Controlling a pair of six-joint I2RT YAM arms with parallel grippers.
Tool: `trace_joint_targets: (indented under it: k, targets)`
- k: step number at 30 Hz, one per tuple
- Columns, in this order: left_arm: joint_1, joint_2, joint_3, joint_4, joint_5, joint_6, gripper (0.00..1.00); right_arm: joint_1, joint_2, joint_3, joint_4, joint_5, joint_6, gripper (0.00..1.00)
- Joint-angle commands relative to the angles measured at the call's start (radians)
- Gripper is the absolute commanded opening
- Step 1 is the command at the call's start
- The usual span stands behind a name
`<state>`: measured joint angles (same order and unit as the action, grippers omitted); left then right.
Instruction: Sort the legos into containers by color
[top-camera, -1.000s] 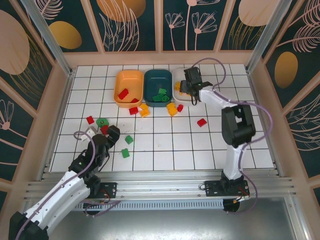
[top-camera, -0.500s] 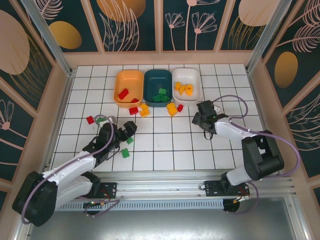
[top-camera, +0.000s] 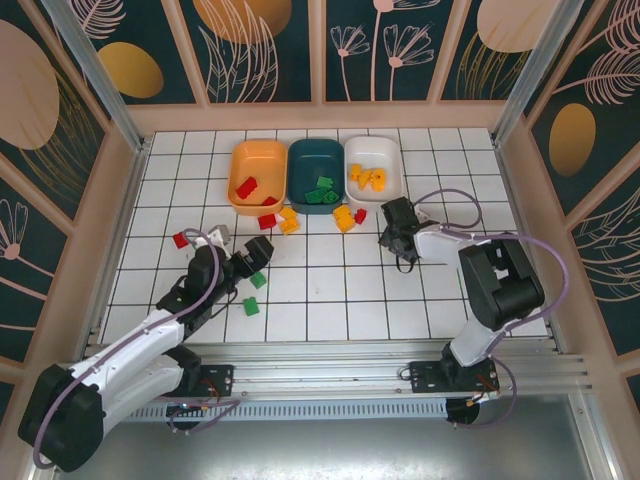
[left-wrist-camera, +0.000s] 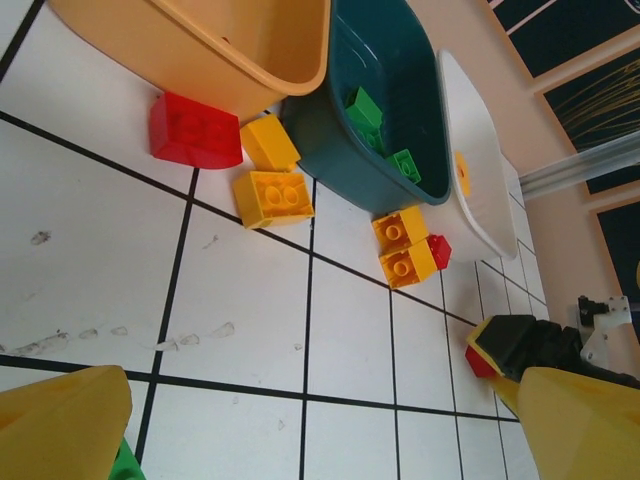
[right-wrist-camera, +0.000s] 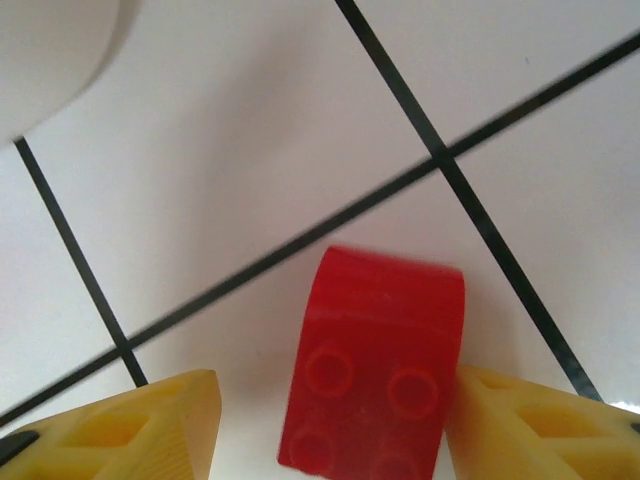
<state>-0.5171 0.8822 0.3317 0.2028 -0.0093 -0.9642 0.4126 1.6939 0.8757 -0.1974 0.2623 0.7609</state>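
Observation:
My right gripper (top-camera: 399, 240) is low over the floor right of centre, its jaws open around a red lego (right-wrist-camera: 375, 372). The right finger touches the brick; a gap remains at the left finger. My left gripper (top-camera: 260, 248) hangs wide open over bare tile (left-wrist-camera: 320, 430) with nothing between its fingers. The orange container (top-camera: 240, 178) holds red legos, the teal container (top-camera: 300, 172) holds green ones, and the white container (top-camera: 392, 170) holds yellow ones. A loose red lego (left-wrist-camera: 195, 130), yellow legos (left-wrist-camera: 275, 197) and another yellow pair (left-wrist-camera: 405, 248) lie in front of the containers.
More loose legos lie at the left: a red one (top-camera: 180, 239) and two green ones (top-camera: 257, 280) (top-camera: 250, 306) near my left arm. A small red one (top-camera: 360, 215) sits by the yellow pair. Wooden walls fence the tiled floor.
My right gripper has left the white container, come down to the floor and stayed part open around the red lego. My left gripper has reached forward and to the right, staying open.

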Motion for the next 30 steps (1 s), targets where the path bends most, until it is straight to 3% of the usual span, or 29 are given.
trace_joint_targets:
  k: [1,4,7,10,14,17,20,22,25,30]
  targets:
    - [0.004,-0.011,-0.011,-0.023,-0.021,0.025,0.99,0.004,0.045,0.051,0.015,0.088,-0.024,0.62]
    - [0.003,-0.008,-0.01,-0.028,-0.024,0.023,0.98,0.002,0.077,0.06,0.026,0.106,-0.048,0.57]
    - [0.003,-0.01,-0.002,-0.042,-0.029,0.027,0.99,0.006,0.09,0.066,0.029,0.114,-0.072,0.37]
    - [0.003,-0.02,0.013,-0.082,-0.056,0.038,0.98,0.02,0.066,0.063,0.028,0.139,-0.093,0.26]
    - [0.003,-0.042,0.046,-0.17,-0.139,0.049,0.99,0.084,-0.029,0.086,0.004,0.176,-0.126,0.23]
    - [0.005,-0.039,0.101,-0.327,-0.313,0.047,0.99,0.189,-0.076,0.167,0.006,0.171,-0.18,0.24]
    - [0.031,-0.035,0.126,-0.439,-0.452,0.022,0.98,0.28,-0.011,0.303,0.048,0.097,-0.255,0.23]
    - [0.097,-0.027,0.114,-0.437,-0.397,0.036,0.98,0.322,0.082,0.408,0.095,0.019,-0.294,0.23]
    - [0.221,0.029,0.112,-0.43,-0.223,0.056,0.99,0.368,0.246,0.613,0.112,-0.057,-0.357,0.23]
    - [0.253,0.055,0.12,-0.375,-0.028,0.077,0.98,0.425,0.519,0.985,0.033,-0.081,-0.449,0.23]
